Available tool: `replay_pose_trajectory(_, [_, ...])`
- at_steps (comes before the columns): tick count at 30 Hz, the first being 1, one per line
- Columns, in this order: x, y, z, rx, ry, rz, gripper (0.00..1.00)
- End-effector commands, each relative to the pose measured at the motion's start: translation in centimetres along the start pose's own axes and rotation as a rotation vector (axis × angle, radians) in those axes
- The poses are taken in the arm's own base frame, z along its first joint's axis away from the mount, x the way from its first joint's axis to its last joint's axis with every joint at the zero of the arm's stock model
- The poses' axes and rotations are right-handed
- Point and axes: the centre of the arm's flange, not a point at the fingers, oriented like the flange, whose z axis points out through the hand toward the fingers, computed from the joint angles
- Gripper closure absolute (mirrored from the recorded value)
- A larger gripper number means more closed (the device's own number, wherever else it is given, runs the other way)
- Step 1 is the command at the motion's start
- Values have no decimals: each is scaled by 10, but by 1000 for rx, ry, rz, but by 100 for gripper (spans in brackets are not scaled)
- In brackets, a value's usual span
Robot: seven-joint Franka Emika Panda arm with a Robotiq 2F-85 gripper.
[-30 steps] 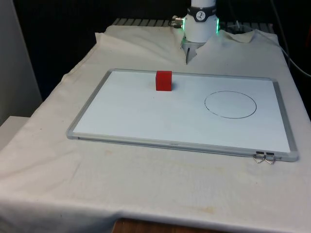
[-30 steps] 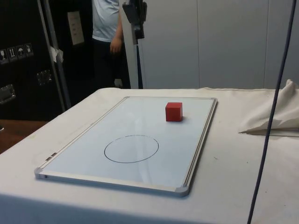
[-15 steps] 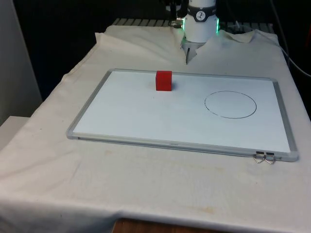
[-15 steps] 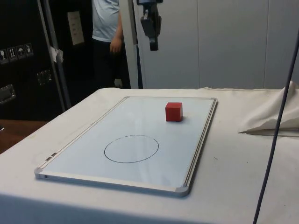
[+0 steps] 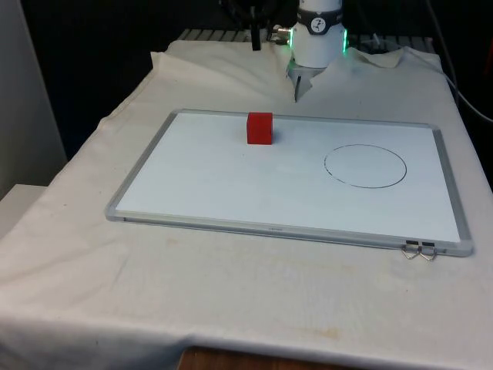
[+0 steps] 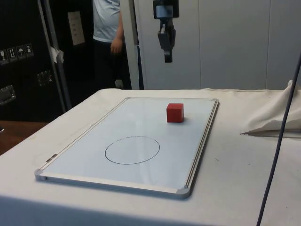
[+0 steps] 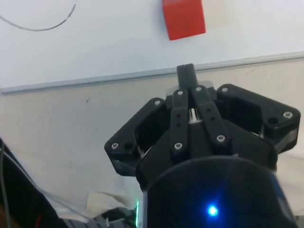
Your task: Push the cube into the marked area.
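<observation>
A red cube [image 5: 259,128] [image 6: 175,113] [image 7: 184,18] rests on the whiteboard [image 5: 231,177] [image 6: 141,122] [image 7: 104,42] near its far edge. A thin black circle [image 5: 365,166] [image 6: 132,149] is drawn on the board towards the front view's right, a hand's width from the cube. My black gripper [image 5: 255,38] [image 6: 167,57] [image 7: 186,71] hangs in the air, well above the table and just beyond the board's far edge behind the cube. Its fingers are shut together with nothing between them.
The board's metal frame [image 5: 285,230] lies on the white cloth, with two clips [image 5: 419,250] at its near corner. Bunched cloth [image 6: 273,117] rises beside the robot's base [image 5: 317,46]. A person [image 6: 107,33] stands behind the table in the side view.
The gripper has come down and moved towards the front view's left, nearing the space behind the cube. The cube and the board have stayed put.
</observation>
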Motion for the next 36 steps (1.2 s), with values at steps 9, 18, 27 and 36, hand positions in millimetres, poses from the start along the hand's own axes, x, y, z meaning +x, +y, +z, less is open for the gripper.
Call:
replay_pose_trajectory(9, [-22,21,26,8,22,-3,100])
replay_pose_trajectory(18, [-39,37,60,9,23,5,100])
replay_pose_trajectory(27, [-47,51,89,8,19,23,100])
replay_pose_trajectory(36, [-47,57,118,2,12,68,100])
